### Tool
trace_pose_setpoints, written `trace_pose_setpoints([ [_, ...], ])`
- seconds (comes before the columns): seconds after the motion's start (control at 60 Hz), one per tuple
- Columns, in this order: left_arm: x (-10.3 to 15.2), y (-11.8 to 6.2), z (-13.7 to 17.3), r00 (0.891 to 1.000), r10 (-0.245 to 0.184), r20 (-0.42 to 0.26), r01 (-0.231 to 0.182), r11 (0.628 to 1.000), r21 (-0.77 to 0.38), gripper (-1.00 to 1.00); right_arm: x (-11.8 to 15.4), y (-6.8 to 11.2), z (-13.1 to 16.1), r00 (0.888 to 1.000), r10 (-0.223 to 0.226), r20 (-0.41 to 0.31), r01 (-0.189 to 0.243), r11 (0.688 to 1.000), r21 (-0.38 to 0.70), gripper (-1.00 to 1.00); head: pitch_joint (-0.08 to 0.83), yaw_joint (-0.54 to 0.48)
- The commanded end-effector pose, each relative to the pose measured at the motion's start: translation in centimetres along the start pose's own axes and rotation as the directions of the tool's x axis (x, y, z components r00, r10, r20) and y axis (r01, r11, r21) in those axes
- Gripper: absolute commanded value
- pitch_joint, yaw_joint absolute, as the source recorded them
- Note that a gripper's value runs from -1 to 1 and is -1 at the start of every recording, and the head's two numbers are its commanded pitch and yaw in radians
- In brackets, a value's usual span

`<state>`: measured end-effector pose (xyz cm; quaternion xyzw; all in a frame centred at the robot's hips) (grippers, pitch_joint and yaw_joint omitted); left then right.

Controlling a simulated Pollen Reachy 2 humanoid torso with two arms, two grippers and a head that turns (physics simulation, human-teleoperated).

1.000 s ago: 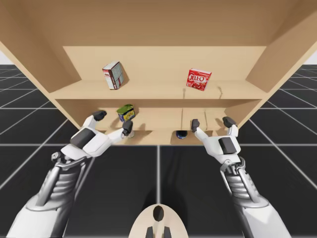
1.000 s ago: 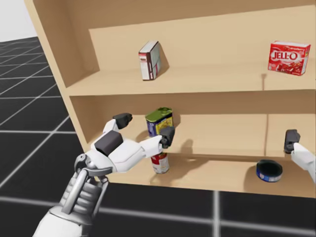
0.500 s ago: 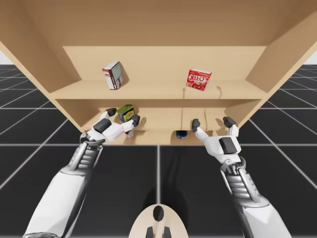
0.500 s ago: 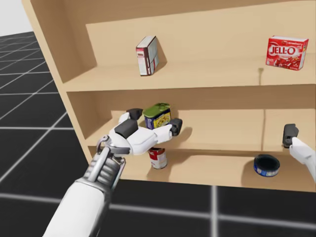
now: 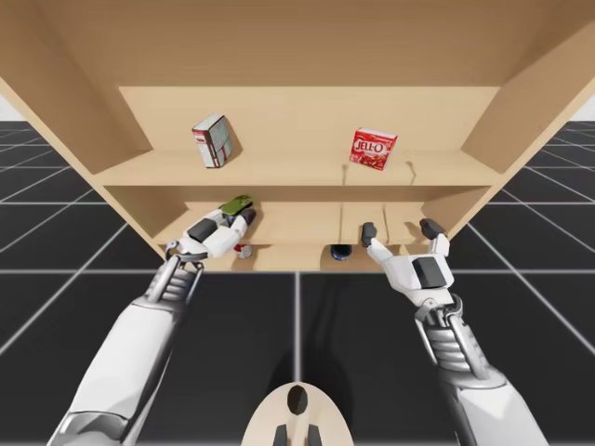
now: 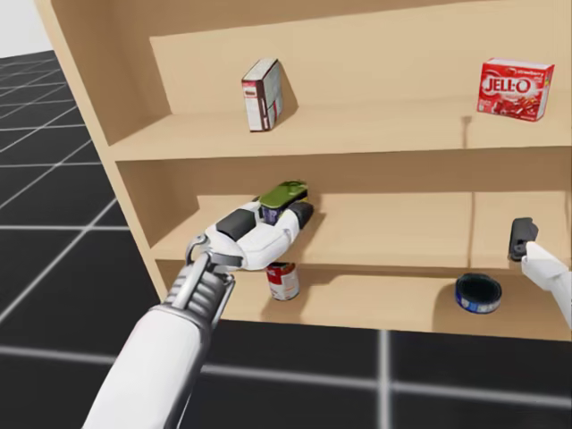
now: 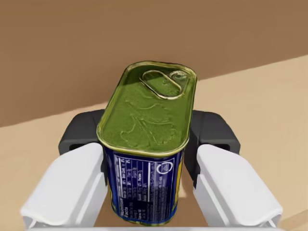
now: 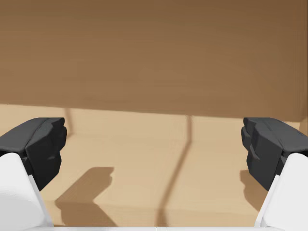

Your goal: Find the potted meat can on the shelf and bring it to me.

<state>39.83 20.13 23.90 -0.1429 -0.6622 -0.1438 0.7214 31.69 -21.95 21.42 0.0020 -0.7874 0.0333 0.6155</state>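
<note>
The potted meat can (image 7: pixel 144 110), blue-sided with a green lid and pull ring, stands tilted on the middle shelf (image 6: pixel 384 237). My left gripper (image 7: pixel 147 137) is shut on it, one dark pad pressed against each side. The same can (image 6: pixel 282 193) shows its lid above my left gripper (image 6: pixel 281 213) in the head view, and the can (image 5: pixel 237 203) sits at my left gripper (image 5: pixel 232 216) in the high view. My right gripper (image 5: pixel 400 229) hovers open before the shelf's right half, and nothing lies between the fingers of the right gripper (image 8: pixel 154 149).
A white and red box (image 6: pixel 262 94) and a red box (image 6: pixel 509 88) stand on the upper shelf. A red and white round can (image 6: pixel 282 281) and a flat blue tin (image 6: pixel 478 293) rest on the bottom shelf. Shelf side walls (image 5: pixel 65 102) flank both arms.
My left gripper has reached forward into the middle shelf and shut on the potted meat can, which has tipped back. My head has turned slightly. The right arm has stayed put.
</note>
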Motion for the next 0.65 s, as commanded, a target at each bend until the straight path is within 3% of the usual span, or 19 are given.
trace_pose_setpoints([
  [0.017, -0.7, -0.4, 0.1, 1.0, 0.005, -0.006, -0.005, 1.0, -0.019, 1.0, -0.1, 0.3, 0.1, 1.0, -0.014, -0.003, 0.014, 1.0, -0.002, -1.0, 0.432, 0.23],
  [0.133, 1.2, -1.0, 1.2, 0.997, -0.021, 0.077, 0.023, 0.999, -0.033, 1.0, -0.1, 0.3, 0.0, 1.0, -0.015, -0.003, 0.015, 1.0, -0.004, -1.0, 0.428, 0.23],
  [0.317, 4.7, -2.9, 5.1, 0.975, -0.082, 0.207, 0.094, 0.994, -0.049, 1.0, -0.1, 0.3, 0.0, 1.0, -0.016, -0.001, 0.016, 1.0, -0.005, -1.0, 0.426, 0.23],
  [0.433, 5.6, -3.6, 6.9, 0.966, -0.115, 0.231, 0.13, 0.99, -0.05, 1.0, -0.1, 0.3, 0.0, 1.0, -0.017, 0.0, 0.017, 1.0, -0.006, -1.0, 0.422, 0.23],
  [0.65, 5.3, -4.3, 10.1, 0.962, -0.16, 0.223, 0.17, 0.985, -0.026, 1.0, 0.1, 0.3, 0.0, 0.999, -0.038, 0.008, 0.038, 0.999, -0.012, -1.0, 0.421, 0.23],
])
